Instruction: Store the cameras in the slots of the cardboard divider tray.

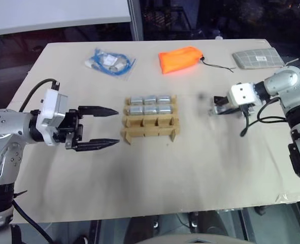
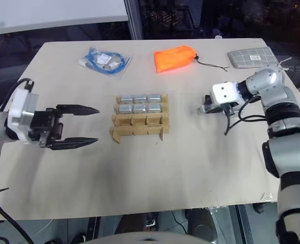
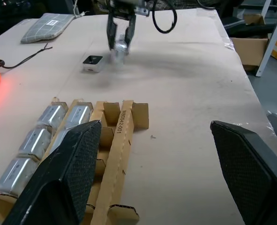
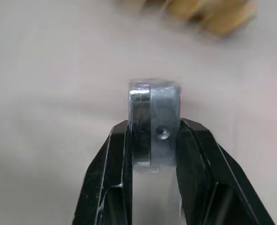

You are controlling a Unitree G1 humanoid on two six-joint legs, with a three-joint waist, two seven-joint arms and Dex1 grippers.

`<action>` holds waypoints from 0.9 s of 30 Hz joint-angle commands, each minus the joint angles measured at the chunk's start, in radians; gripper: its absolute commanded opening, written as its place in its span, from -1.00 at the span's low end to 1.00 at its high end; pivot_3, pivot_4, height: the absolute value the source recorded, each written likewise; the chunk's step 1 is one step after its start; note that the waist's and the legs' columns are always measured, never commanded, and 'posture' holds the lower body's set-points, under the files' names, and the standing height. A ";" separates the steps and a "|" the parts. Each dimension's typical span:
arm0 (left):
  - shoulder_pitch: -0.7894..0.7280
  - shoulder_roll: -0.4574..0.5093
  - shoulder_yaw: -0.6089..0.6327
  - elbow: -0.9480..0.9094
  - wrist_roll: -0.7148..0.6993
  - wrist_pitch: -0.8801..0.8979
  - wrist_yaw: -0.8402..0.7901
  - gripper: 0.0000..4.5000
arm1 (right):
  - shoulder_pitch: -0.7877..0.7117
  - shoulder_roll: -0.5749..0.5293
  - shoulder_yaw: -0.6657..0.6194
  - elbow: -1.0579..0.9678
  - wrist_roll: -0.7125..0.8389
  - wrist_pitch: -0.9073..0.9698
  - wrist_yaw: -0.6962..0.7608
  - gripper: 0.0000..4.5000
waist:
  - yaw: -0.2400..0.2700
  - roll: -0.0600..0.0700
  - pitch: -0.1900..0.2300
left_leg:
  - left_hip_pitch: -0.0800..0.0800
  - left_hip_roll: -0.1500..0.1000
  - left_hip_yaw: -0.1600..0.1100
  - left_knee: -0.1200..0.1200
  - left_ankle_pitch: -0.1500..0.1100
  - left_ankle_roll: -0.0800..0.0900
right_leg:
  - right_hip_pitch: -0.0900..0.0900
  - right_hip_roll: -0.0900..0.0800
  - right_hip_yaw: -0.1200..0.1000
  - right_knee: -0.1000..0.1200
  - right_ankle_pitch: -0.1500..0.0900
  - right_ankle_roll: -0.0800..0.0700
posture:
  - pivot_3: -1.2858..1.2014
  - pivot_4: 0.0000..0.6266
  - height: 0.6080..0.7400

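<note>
The cardboard divider tray (image 1: 150,131) sits mid-table. Several silver cameras (image 1: 150,104) fill its two far rows, and the two near rows stand empty. Left of the tray, my left gripper (image 1: 117,126) hovers open, pointing at it with nothing between its fingers. Right of the tray, just above the table, my right gripper (image 4: 152,129) is shut on one silver-grey camera (image 4: 154,108), whose black face is turned sideways. In the left wrist view another camera (image 3: 92,63) lies on the table, lens face up, close to the right gripper (image 3: 121,44).
Along the far edge lie a bag of blue cable (image 1: 109,62), an orange pouch (image 1: 180,59) with a black cord, and a grey checked pouch (image 1: 258,58). Bare tabletop (image 1: 155,178) stretches from the tray to the near edge.
</note>
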 commanded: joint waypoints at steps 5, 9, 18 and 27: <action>0.018 0.020 0.073 0.026 0.016 -0.011 0.025 0.73 | 0.159 0.066 -0.089 -0.512 0.201 0.489 -0.140 -0.67 | 0.003 0.000 0.000 | 0.000 0.000 -0.001 0.000 0.000 0.000 | -0.001 0.000 0.000 0.001 0.000 0.000 | 0.03 -0.52 1.00; 0.029 0.032 0.092 0.051 0.030 -0.013 0.021 0.73 | 0.203 0.131 -0.074 -0.654 0.212 0.624 -0.254 -0.67 | 0.003 0.000 0.000 | 0.000 -0.001 -0.001 0.000 0.000 0.000 | -0.001 0.000 0.000 0.001 0.000 0.000 | 0.03 -0.52 1.00; 0.040 0.067 0.122 0.163 0.087 -0.066 -0.008 0.73 | 0.174 0.269 0.010 -0.685 0.153 0.670 -0.404 -0.67 | 0.001 -0.001 0.000 | 0.000 -0.002 0.000 0.000 0.000 0.000 | -0.002 0.000 0.000 0.002 0.000 0.000 | 0.03 -0.52 1.00; 0.060 0.067 0.152 0.174 0.095 -0.068 -0.005 0.73 | 0.119 0.418 0.066 -0.564 0.093 0.562 -0.477 -0.67 | 0.000 -0.003 0.000 | 0.000 -0.002 0.000 0.000 0.000 0.000 | -0.002 0.000 0.000 0.002 0.000 0.000 | 0.03 -0.52 1.00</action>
